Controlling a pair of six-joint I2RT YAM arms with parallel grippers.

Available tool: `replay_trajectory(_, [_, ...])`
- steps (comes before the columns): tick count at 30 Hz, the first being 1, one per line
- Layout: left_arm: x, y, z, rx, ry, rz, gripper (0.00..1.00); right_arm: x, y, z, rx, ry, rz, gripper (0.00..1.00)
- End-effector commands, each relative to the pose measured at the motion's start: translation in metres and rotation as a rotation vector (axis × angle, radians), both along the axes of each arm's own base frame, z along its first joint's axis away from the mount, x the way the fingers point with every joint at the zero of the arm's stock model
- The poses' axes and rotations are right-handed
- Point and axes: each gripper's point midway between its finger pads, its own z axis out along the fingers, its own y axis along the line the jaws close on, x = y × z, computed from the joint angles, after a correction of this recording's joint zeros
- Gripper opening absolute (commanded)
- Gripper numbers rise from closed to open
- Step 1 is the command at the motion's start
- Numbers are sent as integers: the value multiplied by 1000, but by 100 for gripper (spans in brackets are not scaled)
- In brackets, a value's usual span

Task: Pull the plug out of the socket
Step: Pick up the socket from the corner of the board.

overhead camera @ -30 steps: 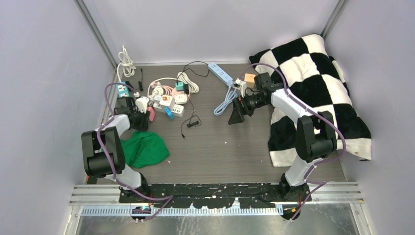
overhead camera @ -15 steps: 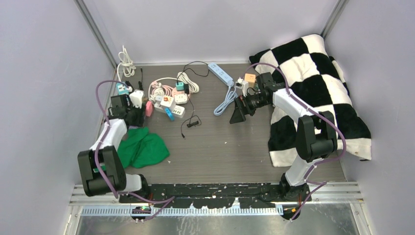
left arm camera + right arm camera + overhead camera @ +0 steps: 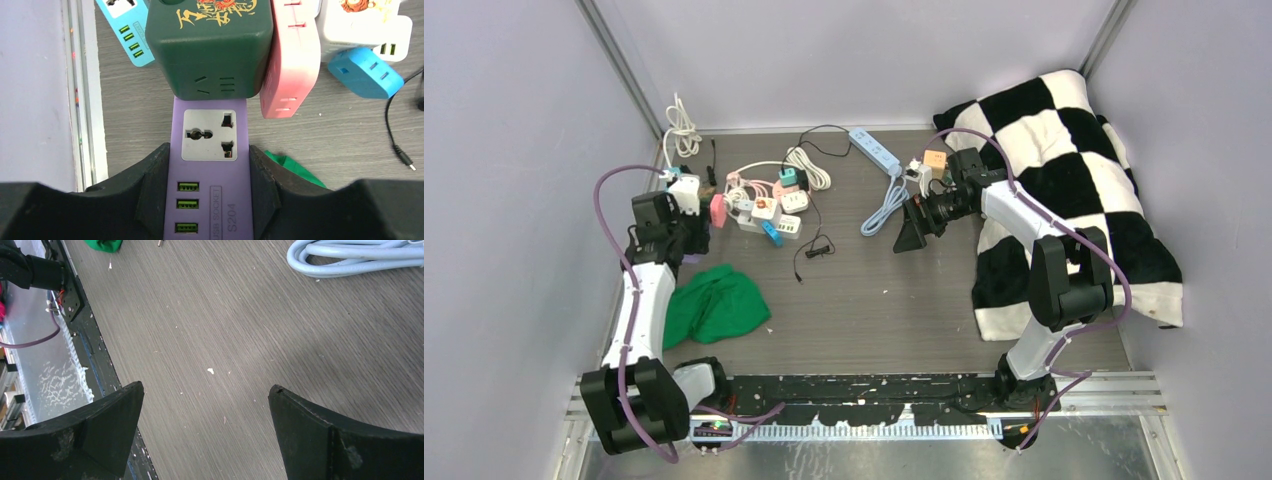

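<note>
The left gripper is clamped on a purple socket strip printed "USB SOCKET S204" beside three green ports, near the left wall. A dark green cube plug sits on its far end; the gold writing on top is cut off and unreadable. The right gripper hangs spread wide over the table, holding nothing
</note>
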Motion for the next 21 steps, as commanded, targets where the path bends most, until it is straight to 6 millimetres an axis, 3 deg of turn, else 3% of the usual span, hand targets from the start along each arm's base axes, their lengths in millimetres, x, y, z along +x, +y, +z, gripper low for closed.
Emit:
replay_trajectory(1, [15, 14, 68, -6, -178, 92, 0, -1, 1, 16, 24, -50, 13, 100])
replay_trajectory(6, [25, 9, 82, -89, -222, 115, 0, -2, 1, 16, 24, -51, 13, 100])
replay_trajectory(11, [33, 2, 110, -174, -314, 133, 0, -4, -1, 15, 19, -51, 10, 100])
replay_trajectory(15, [33, 1, 133, -181, -345, 133, 0, -5, -1, 13, 15, -47, 10, 100])
replay_trajectory(21, [28, -6, 150, -202, -373, 109, 0, -5, -1, 13, 15, -48, 11, 100])
